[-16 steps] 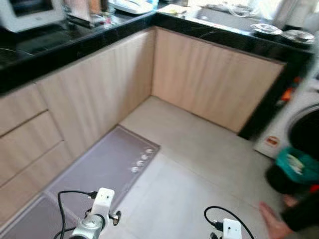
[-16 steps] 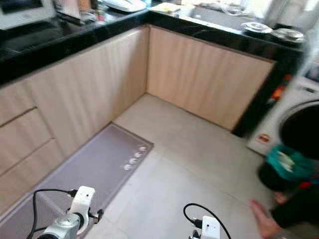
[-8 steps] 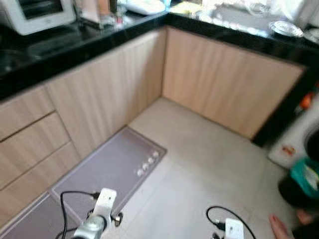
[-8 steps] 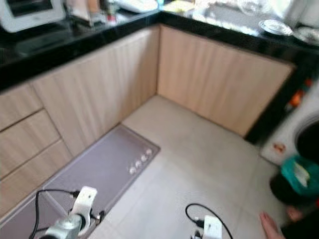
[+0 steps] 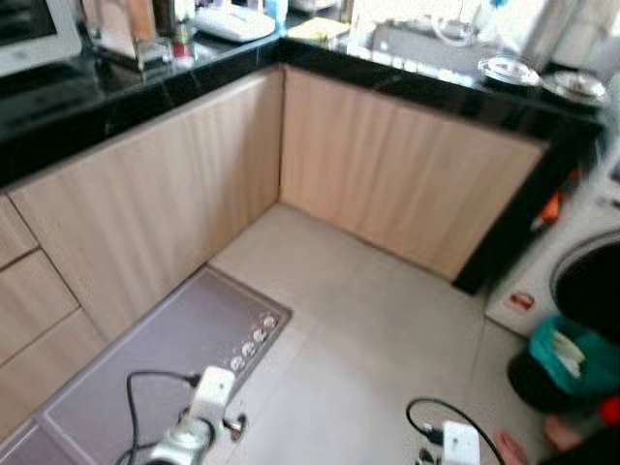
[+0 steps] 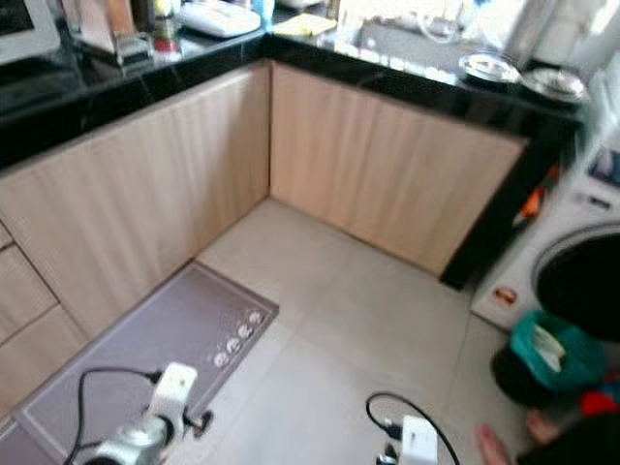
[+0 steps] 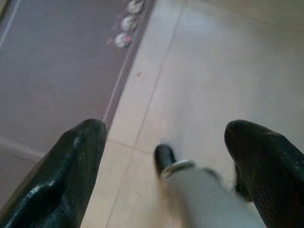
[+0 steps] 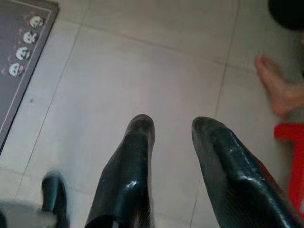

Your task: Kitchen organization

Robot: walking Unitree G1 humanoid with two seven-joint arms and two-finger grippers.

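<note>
Grippers idle over the floor, kitchen corner ahead
Left gripper hangs low with fingers spread wide and empty, right gripper narrower and empty too, likely because nothing is within reach yet; the things to organise, plates and a rack, sit up on the black L-shaped countertop above wood cabinets, over pale tile with a grey mat, washing machine and someone's bare foot nearby
</note>
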